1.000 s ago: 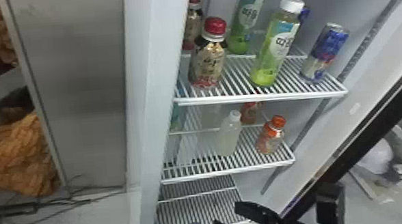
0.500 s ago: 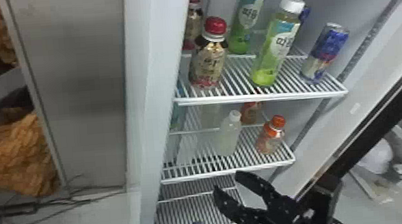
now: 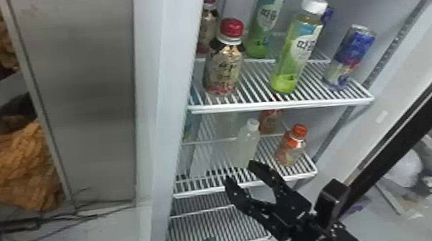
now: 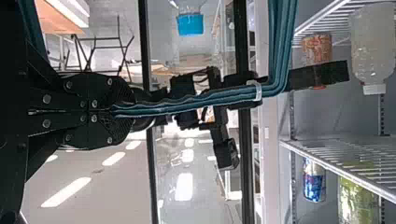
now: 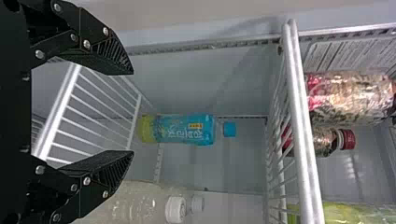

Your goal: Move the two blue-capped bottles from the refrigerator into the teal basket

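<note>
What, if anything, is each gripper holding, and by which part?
The left gripper holds the teal basket by its rim or handle, I cannot tell which; the right gripper holds nothing.

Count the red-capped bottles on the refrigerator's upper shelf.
2: the front bottle stands near the left end of the upper shelf; the rear bottle is behind it, partly hidden. More may be out of sight.

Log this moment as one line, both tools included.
right tool: open, empty, at middle shelf | left tool: shut on teal basket handle | blue-capped bottle: upright on middle shelf, ungripped
</note>
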Controlling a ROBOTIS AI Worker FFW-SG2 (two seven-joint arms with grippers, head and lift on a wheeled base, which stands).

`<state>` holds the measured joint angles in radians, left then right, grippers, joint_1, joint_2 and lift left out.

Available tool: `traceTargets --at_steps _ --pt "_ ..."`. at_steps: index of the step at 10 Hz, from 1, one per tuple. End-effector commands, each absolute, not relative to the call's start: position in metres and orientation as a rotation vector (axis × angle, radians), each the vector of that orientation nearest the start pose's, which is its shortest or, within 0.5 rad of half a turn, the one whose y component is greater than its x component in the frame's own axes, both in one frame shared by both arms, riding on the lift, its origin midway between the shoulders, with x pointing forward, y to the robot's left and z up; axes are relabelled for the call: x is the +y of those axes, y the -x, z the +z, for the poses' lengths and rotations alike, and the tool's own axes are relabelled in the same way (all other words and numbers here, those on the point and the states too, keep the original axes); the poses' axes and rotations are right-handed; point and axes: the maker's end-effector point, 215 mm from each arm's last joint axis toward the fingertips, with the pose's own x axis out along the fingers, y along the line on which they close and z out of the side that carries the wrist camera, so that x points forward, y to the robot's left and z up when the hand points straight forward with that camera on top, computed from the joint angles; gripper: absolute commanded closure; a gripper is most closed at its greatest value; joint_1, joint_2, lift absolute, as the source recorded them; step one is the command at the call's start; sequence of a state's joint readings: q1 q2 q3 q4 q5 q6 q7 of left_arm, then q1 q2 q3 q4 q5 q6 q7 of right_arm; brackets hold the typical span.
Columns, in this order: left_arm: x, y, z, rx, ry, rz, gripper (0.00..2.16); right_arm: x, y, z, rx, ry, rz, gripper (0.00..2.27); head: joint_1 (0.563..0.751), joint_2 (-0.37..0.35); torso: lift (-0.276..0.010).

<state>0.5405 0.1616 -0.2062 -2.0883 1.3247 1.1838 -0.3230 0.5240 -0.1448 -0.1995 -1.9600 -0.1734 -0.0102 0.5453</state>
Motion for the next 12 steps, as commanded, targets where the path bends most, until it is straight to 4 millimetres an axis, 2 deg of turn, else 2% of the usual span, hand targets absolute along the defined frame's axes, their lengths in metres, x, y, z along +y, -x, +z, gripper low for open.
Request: traceTargets --at_steps 1,2,5,9,12 --pt "-0.093 -0.162 -0.34 1.049 1.251 -1.187 1.16 -0.231 -0.429 -0.389 0.102 0.006 0.436 0.45 0.695 -0.35 -0.16" --pt "-0.094 -0.162 -0.339 1.046 1.254 -1.187 1.16 -0.221 -0.439 -0.393 0.097 0.007 0.448 0.45 0.695 -0.35 -0.16" --pt "-0.091 -0.164 -0.34 1.041 1.26 -1.174 1.16 -0.22 -0.462 -0.404 0.09 0.007 0.431 0.45 0.695 -0.35 -0.16" --pt "-0.091 -0.165 -0.34 1.036 1.258 -1.175 1.16 -0.226 -0.502 -0.394 0.051 0.052 0.392 0.45 0.695 -0.35 -0.16" --pt "-0.093 -0.166 -0.338 1.032 1.261 -1.178 1.16 -0.219 -0.531 -0.386 0.012 0.043 0.389 0.44 0.695 -0.35 -0.16"
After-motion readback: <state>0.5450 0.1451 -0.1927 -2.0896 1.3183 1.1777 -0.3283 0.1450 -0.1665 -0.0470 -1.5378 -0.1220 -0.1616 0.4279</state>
